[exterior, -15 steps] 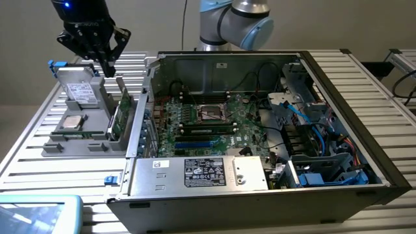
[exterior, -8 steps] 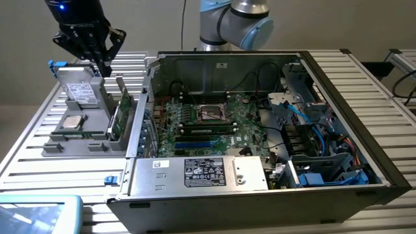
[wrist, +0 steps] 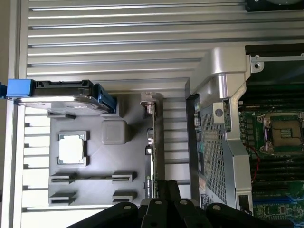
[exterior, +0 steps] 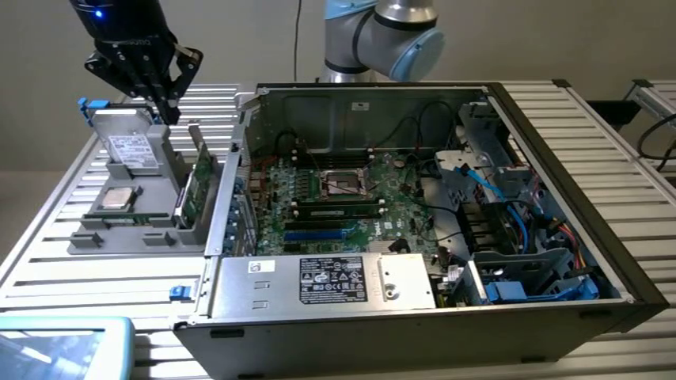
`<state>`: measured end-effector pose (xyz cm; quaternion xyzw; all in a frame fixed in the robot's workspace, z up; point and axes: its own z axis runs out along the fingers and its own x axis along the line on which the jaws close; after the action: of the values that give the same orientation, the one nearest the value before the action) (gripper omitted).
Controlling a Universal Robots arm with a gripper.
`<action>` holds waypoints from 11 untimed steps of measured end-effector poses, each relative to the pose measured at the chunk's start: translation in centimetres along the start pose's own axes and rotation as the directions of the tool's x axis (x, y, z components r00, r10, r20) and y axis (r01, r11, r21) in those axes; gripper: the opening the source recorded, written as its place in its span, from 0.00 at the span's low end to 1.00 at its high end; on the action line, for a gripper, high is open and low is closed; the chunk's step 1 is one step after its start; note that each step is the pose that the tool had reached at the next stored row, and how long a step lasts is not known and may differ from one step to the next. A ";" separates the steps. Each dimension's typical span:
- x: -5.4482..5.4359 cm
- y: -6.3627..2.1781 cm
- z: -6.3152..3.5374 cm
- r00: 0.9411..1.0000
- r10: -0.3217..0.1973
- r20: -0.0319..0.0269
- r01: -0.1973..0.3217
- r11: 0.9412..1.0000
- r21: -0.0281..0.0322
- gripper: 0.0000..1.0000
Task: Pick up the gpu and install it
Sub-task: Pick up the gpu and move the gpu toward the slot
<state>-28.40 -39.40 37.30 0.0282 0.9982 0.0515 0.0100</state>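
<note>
Above the tray, the gripper hangs with its fingers together, clamped on nothing. The gpu stands on edge in a tray slot, along the tray's side at the exterior view's right, untouched. A drive and processor also sit in the tray.
</note>
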 end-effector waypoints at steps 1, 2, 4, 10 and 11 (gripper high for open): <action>0.0 0.00 0.00 1.000 0.000 0.000 0.000 1.000 0.000 0.12; 0.0 0.00 0.00 1.000 0.000 0.000 0.000 1.000 0.000 0.12; 0.0 0.00 0.00 1.000 0.000 0.000 0.000 1.000 0.000 0.12; 0.0 0.00 0.00 1.000 0.000 0.000 0.000 1.000 0.000 0.12; 0.0 0.00 0.00 1.000 0.000 0.000 0.000 1.000 0.000 0.13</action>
<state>-28.40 -39.40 37.30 0.0282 0.9982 0.0515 0.0099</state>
